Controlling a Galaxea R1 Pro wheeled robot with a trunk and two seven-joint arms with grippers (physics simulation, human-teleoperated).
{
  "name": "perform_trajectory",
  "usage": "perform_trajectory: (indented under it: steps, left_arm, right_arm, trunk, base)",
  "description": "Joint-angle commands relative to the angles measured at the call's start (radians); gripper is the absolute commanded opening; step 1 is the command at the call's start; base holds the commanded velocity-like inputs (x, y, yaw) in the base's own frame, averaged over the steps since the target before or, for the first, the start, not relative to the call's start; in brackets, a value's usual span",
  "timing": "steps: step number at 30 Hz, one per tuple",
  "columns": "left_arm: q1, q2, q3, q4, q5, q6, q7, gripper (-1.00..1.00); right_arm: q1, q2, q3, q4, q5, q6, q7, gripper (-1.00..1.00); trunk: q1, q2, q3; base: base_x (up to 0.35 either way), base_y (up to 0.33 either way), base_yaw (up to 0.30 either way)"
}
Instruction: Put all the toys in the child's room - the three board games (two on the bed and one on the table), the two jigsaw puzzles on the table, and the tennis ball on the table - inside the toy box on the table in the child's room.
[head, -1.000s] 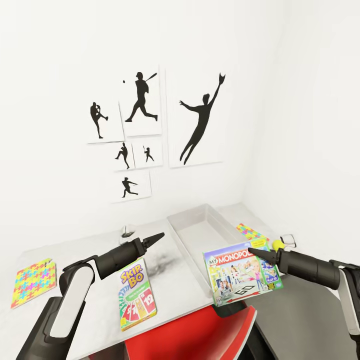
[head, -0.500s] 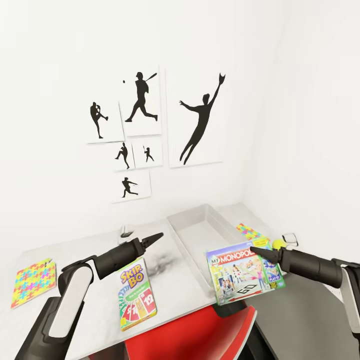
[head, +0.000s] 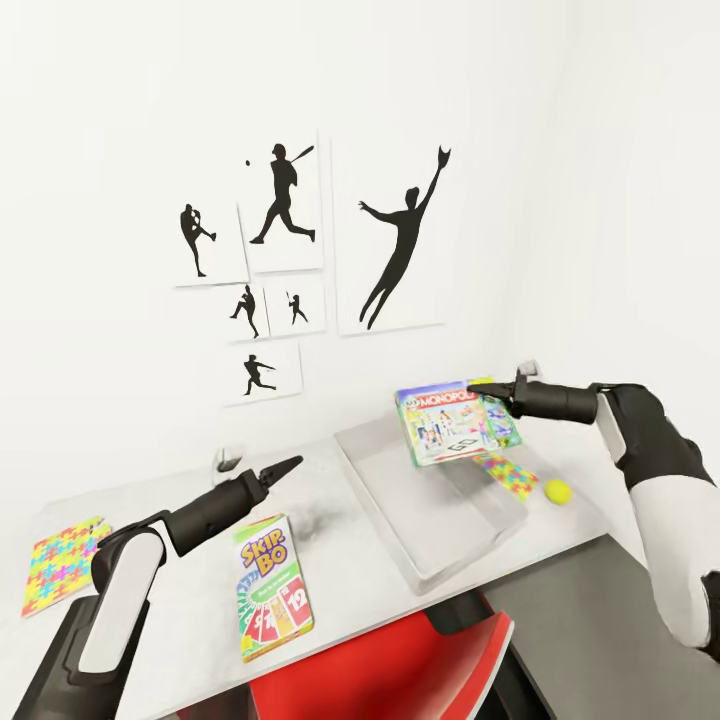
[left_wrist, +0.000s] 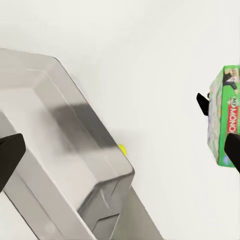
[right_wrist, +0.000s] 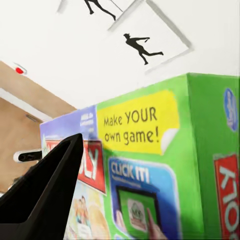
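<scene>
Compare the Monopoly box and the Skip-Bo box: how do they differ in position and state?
The Monopoly box is held in the air by the right gripper, tilted above the toy box; the Skip-Bo box lies flat on the table, ungripped. The Monopoly box is wider, the Skip-Bo box narrower and upright in print. Both are thin, brightly printed board games outside the bin.

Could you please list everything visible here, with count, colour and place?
Monopoly box: one, green-edged, held in the air over the toy box.
Toy box: one, light grey, on the table.
Skip-Bo box: one, green and yellow, near table edge.
Jigsaw puzzles: two, multicoloured, one at the table's left end, one beside the toy box.
Tennis ball: one, yellow-green, right of the toy box.
Table: one, pale grey.
Silhouette pictures: six, black on white, wall.
Chair: one, red, under the table.
Left gripper: black, above the table.
Right gripper: black, shut on the box.
</scene>
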Motion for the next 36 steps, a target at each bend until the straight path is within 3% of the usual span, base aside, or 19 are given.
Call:
perform_trajectory:
  steps: [1,3,6,9,11,18,27,36]
  left_arm:
    - [-0.001,0.0,0.002,0.0,0.0,0.006,-0.003,1.0]
    - [-0.001,-0.001,0.013,0.0,0.001,0.007,-0.005,1.0]
    - [-0.001,-0.001,0.024,0.001,0.002,0.007,-0.007,1.0]
    - [-0.001,-0.004,0.032,0.001,0.003,0.008,-0.009,1.0]
    - [-0.001,-0.005,0.034,0.002,0.003,0.009,-0.009,1.0]
    - [-0.001,-0.006,0.037,0.002,0.003,0.011,-0.009,1.0]
    - [-0.001,-0.006,0.039,0.002,0.006,0.017,-0.009,1.0]
    - [-0.001,0.002,0.04,0.002,0.07,0.019,-0.008,1.0]
  right_arm:
    - [-0.004,0.0,0.001,0.004,-0.005,0.009,0.001,-1.0]
    - [-0.124,0.006,0.077,0.173,-0.005,0.009,-0.002,-1.0]
    - [-0.252,0.028,0.173,0.322,0.003,0.009,-0.021,-1.0]
    - [-0.341,0.052,0.248,0.382,0.012,0.009,-0.049,-1.0]
    - [-0.365,0.06,0.27,0.378,0.015,0.009,-0.057,-1.0]
    - [-0.388,0.075,0.301,0.362,0.02,0.009,-0.069,-1.0]
    - [-0.367,0.099,0.314,0.357,0.037,0.009,-0.078,-1.0]
    - [-0.347,0.113,0.313,0.357,0.104,0.001,-0.081,-1.0]
  trunk:
    - [0.0,-0.003,-0.002]
    - [0.0,-0.003,-0.002]
    - [0.0,-0.003,-0.002]
    - [0.0,-0.003,-0.002]
    - [0.0,-0.003,-0.002]
    - [0.0,-0.003,-0.002]
    - [0.0,-0.003,-0.002]
    - [0.0,-0.003,-0.008]
  base:
    - [0.0,0.0,0.0]
    - [0.0,0.0,0.0]
    - [0.0,0.0,0.0]
    - [0.0,0.0,0.0]
    - [0.0,0.0,0.0]
    - [0.0,0.0,0.0]
    - [0.0,0.0,0.0]
    - [0.0,0.0,0.0]
